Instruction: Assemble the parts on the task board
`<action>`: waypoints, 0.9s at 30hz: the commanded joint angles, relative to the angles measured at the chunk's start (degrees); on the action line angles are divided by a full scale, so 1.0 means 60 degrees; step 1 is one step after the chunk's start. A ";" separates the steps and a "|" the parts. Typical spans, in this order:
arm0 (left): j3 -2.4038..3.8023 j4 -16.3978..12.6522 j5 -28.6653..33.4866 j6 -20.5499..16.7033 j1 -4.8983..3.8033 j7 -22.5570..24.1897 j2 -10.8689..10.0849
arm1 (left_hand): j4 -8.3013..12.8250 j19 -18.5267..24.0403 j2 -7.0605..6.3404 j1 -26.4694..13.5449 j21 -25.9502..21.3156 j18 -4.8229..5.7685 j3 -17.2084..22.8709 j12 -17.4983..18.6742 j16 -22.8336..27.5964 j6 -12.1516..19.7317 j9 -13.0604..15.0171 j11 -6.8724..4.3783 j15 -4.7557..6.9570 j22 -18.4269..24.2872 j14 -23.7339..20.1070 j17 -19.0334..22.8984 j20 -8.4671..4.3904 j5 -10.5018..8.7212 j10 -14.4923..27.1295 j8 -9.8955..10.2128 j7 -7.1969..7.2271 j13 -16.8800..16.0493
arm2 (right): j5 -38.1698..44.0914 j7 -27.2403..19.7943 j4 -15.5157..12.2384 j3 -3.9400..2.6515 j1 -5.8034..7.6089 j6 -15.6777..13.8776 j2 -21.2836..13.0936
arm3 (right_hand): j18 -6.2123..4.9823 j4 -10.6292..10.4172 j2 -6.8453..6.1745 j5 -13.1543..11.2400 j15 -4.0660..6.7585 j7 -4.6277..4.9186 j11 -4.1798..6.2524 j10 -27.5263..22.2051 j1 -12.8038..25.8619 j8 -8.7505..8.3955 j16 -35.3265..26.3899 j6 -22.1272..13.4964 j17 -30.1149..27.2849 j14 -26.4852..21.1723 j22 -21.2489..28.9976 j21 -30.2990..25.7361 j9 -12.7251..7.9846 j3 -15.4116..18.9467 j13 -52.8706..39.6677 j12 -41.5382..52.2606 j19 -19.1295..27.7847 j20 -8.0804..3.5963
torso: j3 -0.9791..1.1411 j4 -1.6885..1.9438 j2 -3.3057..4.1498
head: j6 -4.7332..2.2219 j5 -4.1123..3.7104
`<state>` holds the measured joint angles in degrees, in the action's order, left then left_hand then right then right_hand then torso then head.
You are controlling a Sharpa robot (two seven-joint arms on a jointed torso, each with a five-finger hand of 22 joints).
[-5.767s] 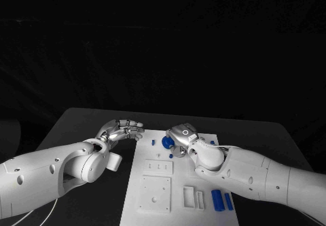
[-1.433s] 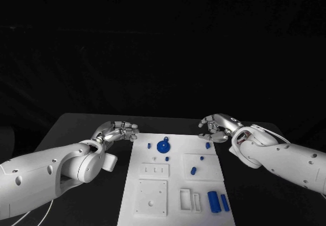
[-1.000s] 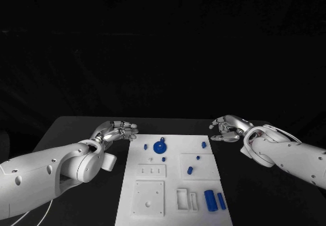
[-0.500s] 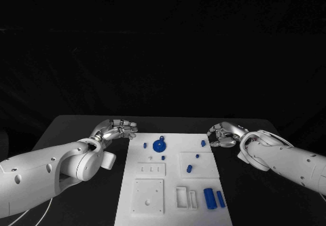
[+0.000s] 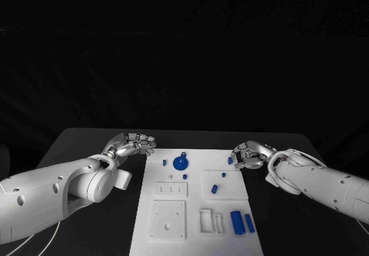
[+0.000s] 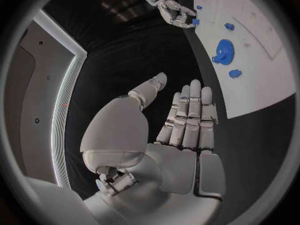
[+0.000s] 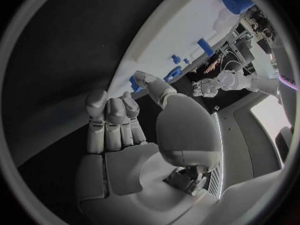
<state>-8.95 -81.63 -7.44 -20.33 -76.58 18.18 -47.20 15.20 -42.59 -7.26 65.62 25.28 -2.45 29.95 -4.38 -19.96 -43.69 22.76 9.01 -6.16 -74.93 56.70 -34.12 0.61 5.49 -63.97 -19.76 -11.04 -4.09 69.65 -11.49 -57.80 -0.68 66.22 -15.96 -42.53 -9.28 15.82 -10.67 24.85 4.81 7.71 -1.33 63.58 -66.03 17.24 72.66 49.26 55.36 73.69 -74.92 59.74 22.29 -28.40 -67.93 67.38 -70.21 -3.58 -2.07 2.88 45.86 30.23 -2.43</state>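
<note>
The white task board (image 5: 196,154) lies lengthwise in the middle of the table. A blue gear (image 5: 181,162) stands near its far end, with a small blue piece (image 5: 163,162) just left of it. A small blue peg (image 5: 230,160) sits at the far right edge. My right hand (image 5: 250,153) hovers there with curled fingers. In the right wrist view this peg (image 7: 134,83) shows between thumb tip and fingers; I cannot tell whether they pinch it. My left hand (image 5: 132,145) hangs left of the board's far corner, its fingers (image 6: 190,115) straight and the palm holding nothing.
More small blue pieces (image 5: 214,188) lie on the board's right half. Two blue cylinders (image 5: 237,222) lie side by side at its near right. White raised blocks with slots and holes (image 5: 170,221) fill the near left. Black table (image 5: 85,144) surrounds the board.
My right hand has crept left from beside the board until its fingertips reach the peg at the far right edge. The left hand has stayed where it was.
</note>
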 commanded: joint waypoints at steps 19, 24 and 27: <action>0.0007 0.0009 0.0022 0.0187 -0.0004 0.0079 0.0018 | 0.0066 0.0101 0.0049 0.0012 0.0058 -0.0139 -0.0010 0.0053 0.0056 0.0023 -0.0013 0.0001 -0.0035 -0.0186 -0.0019 -0.0021 0.0002 0.0013 0.0089 -0.0010 -0.0046 0.0020 | -0.0253 -0.0124 0.0213 0.0030 -0.0081 0.0116 0.0353 | -0.0953 -0.0185 0.0347 -0.0515 -0.0026 0.0078 -0.0058 0.0007 0.0612 -0.0020 -0.0036 0.0078 0.0064 0.0061 -0.0133 0.0009 -0.0001 -0.0125 -0.0036 0.0061 -0.0066 -0.0006 | -0.0014 -0.0004 -0.0019 | 0.0034 0.0029; 0.0007 0.0003 0.0022 0.0201 -0.0004 0.0072 0.0022 | 0.0065 0.0102 0.0050 0.0011 0.0059 -0.0139 -0.0010 0.0055 0.0058 0.0026 -0.0014 0.0003 -0.0035 -0.0185 -0.0019 -0.0022 0.0002 0.0013 0.0093 -0.0008 -0.0048 0.0020 | -0.0253 -0.0097 0.0245 0.0031 -0.0086 0.0113 0.0367 | -0.0953 -0.0315 0.0436 -0.1098 -0.0047 0.0099 -0.0078 0.0020 0.0609 0.0022 -0.0043 0.0196 0.0090 0.0072 -0.0133 0.0006 0.0006 -0.0455 -0.0037 0.0083 -0.0077 -0.0033 | -0.0013 -0.0007 -0.0011 | 0.0037 0.0042; 0.0007 0.0020 0.0022 0.0203 -0.0004 0.0068 0.0029 | 0.0065 0.0102 0.0050 0.0010 0.0059 -0.0138 -0.0010 0.0056 0.0058 0.0028 -0.0014 0.0004 -0.0036 -0.0185 -0.0019 -0.0023 0.0003 0.0013 0.0094 -0.0007 -0.0049 0.0020 | -0.0253 -0.0085 0.0267 0.0031 -0.0087 0.0102 0.0364 | -0.0953 -0.0395 0.0470 -0.1480 -0.0038 0.0084 -0.0067 0.0033 0.0581 0.0044 -0.0046 0.0267 0.0107 0.0077 -0.0137 0.0012 0.0007 -0.0695 -0.0042 0.0101 -0.0086 -0.0042 | -0.0014 -0.0006 -0.0014 | 0.0044 0.0041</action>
<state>-8.96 -81.47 -7.44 -20.09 -76.58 18.10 -47.16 15.20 -42.17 -7.26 65.62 25.28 -2.19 29.95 -4.38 -19.96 -43.69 22.75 9.00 -6.16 -74.91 56.70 -34.16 0.60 5.50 -63.97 -19.76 -11.04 -4.05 68.24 -11.67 -56.25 -0.51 65.75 -15.73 -40.36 -9.31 13.47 -8.29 16.28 4.55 7.41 -1.24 63.71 -62.60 17.24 72.66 49.55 55.96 73.85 -74.91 59.74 22.30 -32.36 -68.12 67.62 -70.53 -3.70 -2.15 2.86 45.75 30.45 -2.18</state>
